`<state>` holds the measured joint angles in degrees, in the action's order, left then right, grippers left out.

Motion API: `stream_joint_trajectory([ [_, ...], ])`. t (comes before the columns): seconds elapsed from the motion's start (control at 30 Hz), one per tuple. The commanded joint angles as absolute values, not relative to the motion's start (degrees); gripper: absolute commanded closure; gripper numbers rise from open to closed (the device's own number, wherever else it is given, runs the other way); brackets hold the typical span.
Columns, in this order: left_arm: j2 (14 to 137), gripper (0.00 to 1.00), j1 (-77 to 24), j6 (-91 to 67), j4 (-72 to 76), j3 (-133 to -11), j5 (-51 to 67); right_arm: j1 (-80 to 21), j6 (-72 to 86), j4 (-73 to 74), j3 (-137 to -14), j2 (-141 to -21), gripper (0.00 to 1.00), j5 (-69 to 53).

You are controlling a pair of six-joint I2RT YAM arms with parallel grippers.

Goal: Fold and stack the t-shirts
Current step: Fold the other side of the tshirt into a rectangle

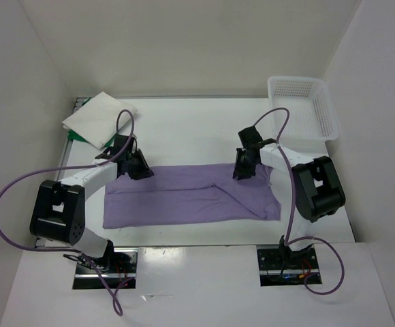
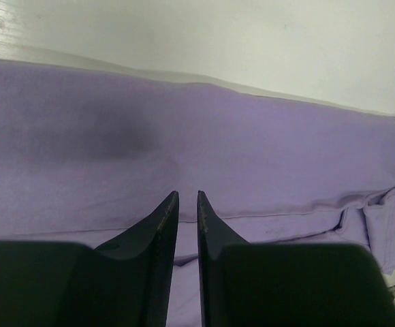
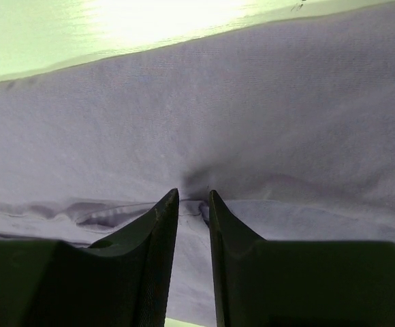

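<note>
I am working on the purple shirt (image 1: pixel 191 197), which is lying across the middle of the table (image 1: pixel 184 129) as a long band, its sides already turned in lengthwise. By my judgement it is waiting on its crosswise folds. My left gripper (image 1: pixel 139 170) is sitting at the band's far left corner. Its fingers are standing close together over the cloth, but I cannot tell whether they are gripping a layer. My right gripper (image 3: pixel 192 197) is down on the far edge toward the right end, fingers nearly together but not pinching any purple cloth at the tips.

The white shirt (image 1: pixel 99 117) is resting folded at the far left corner, on top of the green shirt (image 1: pixel 77 136) — only a sliver of green is peeking out. So two shirts are looking finished and stacked. The third is needing the rest of its folding, then a place on that pile.

The basket (image 1: pixel 299 109) is sitting at the far right corner — none of the three shirts is lying in it.
</note>
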<state>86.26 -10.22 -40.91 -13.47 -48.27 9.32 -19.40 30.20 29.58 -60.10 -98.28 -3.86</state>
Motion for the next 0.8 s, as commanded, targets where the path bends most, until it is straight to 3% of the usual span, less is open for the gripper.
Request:
stream_joint_trajectory([
  [0.0, 87.28, 0.77, -10.11, -41.57, -11.25, -48.51, 10.11, -19.95, 29.79, 29.44, -59.85, -96.06, 0.70, -3.16],
  [0.33, 87.80, 0.77, -10.11, -41.57, -10.20, -48.52, 10.11, -21.79, 29.27, 32.96, -58.71, -92.65, 0.96, -5.01],
  [0.5, 88.33, 0.77, -10.11, -42.10, -9.15, -48.52, 11.33, -23.46, 29.97, 35.06, -56.70, -89.21, 1.00, -9.40],
  [0.77, 88.86, 0.77, -10.11, -42.62, -9.14, -50.19, 11.34, -30.93, 36.55, 36.21, -55.55, -86.84, 0.98, -15.19],
])
